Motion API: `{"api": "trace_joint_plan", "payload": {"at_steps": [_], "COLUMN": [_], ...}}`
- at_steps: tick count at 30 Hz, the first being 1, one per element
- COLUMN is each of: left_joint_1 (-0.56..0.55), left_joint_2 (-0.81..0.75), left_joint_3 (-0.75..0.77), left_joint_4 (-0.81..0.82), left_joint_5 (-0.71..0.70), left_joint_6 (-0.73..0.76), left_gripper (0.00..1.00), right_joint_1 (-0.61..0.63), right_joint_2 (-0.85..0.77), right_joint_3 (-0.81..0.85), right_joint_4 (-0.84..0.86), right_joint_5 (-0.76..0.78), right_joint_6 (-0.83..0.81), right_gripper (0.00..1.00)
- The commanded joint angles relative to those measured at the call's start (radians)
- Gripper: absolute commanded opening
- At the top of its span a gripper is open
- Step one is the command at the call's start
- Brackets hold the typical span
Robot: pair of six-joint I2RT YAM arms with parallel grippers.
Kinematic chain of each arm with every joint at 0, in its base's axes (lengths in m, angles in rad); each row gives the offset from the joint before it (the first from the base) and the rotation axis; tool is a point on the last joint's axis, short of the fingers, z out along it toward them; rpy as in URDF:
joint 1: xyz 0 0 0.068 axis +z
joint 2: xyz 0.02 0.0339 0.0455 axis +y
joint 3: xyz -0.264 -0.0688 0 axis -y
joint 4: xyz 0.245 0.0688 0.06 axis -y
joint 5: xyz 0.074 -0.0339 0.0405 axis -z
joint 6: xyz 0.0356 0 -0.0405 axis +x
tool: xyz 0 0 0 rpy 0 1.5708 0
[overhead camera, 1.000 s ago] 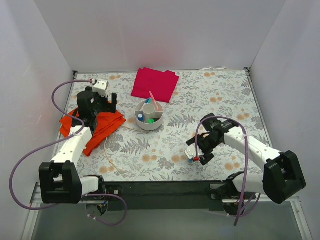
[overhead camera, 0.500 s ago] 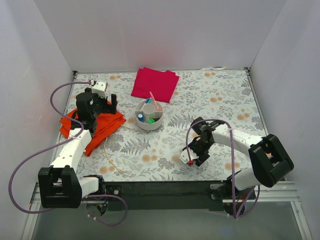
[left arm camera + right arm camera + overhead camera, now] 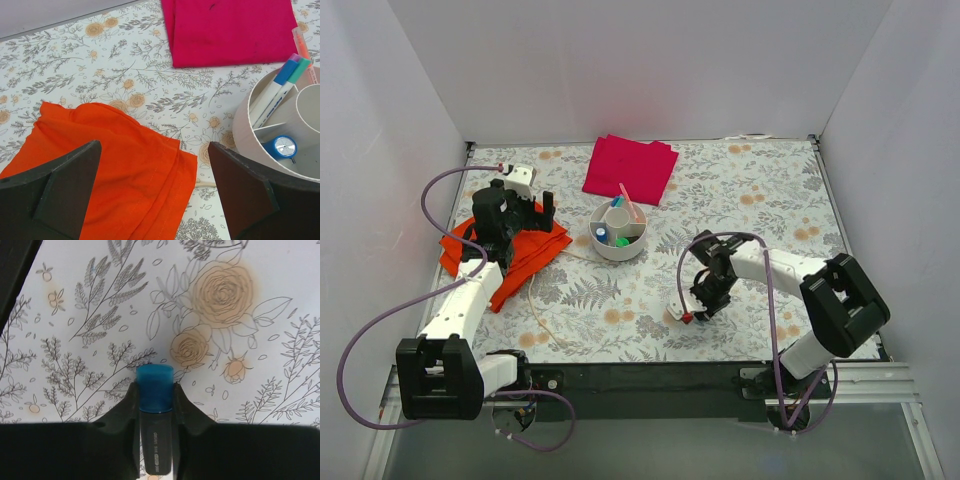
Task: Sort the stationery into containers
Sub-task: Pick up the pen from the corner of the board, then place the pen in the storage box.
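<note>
In the right wrist view my right gripper is shut on a short black marker with a blue cap, low over the flowered table. From above, the right gripper is at the front middle, right of and nearer than the white dish. The dish holds white pens with blue and green caps, a blue-capped marker and a pink pen. My left gripper hangs open over the orange cloth, empty.
A magenta folded cloth lies behind the dish. The orange cloth lies at the left under the left arm. White walls close the table on three sides. A thin cord runs across the table in front of the orange cloth.
My right gripper has slid a little to the left and closed on the blue-capped marker. The left arm has barely moved.
</note>
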Motion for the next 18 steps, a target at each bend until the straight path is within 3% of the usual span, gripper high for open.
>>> {"api": "trace_joint_plan", "payload": {"at_steps": [1,4,6,8,10,11,13,14,15,17,18], "left_joint_1": [0.008,0.008,0.008,0.008,0.008,0.009,0.009,0.008,0.008,0.008,0.008], "left_joint_2": [-0.024,-0.021,-0.019,-0.019,-0.015,-0.013,-0.01,-0.007,-0.007,0.001,0.002], "left_joint_3": [-0.003,-0.005,-0.012,-0.02,-0.024,-0.026,-0.024,-0.024,-0.023,-0.018,-0.015], "left_joint_4": [-0.004,-0.002,0.003,0.007,0.007,0.006,0.007,0.006,0.004,-0.002,-0.005], "left_joint_5": [0.015,0.012,0.015,0.018,0.019,0.019,0.016,0.016,0.018,0.019,0.019], "left_joint_6": [0.004,0.004,0.001,-0.002,-0.002,-0.002,-0.002,-0.002,-0.002,-0.002,-0.002], "left_gripper": [0.89,0.89,0.89,0.89,0.89,0.89,0.89,0.89,0.9,0.9,0.89], "right_joint_1": [0.013,-0.033,-0.08,-0.118,-0.183,-0.206,-0.257,-0.264,-0.267,-0.266,-0.258], "right_joint_2": [0.01,0.021,0.074,0.114,0.141,0.139,0.118,0.107,0.108,0.134,0.169], "right_joint_3": [0.144,0.312,0.516,0.682,0.719,0.71,0.575,0.515,0.418,0.384,0.371], "right_joint_4": [0.009,0.009,0.016,0.077,0.204,0.433,0.789,1.181,1.346,1.647,1.709], "right_joint_5": [-0.067,-0.198,-0.281,-0.431,-0.584,-0.634,-0.709,-0.699,-0.682,-0.648,-0.638], "right_joint_6": [0.121,0.277,0.4,0.624,0.825,1.076,1.422,1.734,1.845,2.064,2.115], "right_gripper": [0.07,0.01,0.01,0.01,0.01,0.01,0.01,0.01,0.01,0.01,0.01]}}
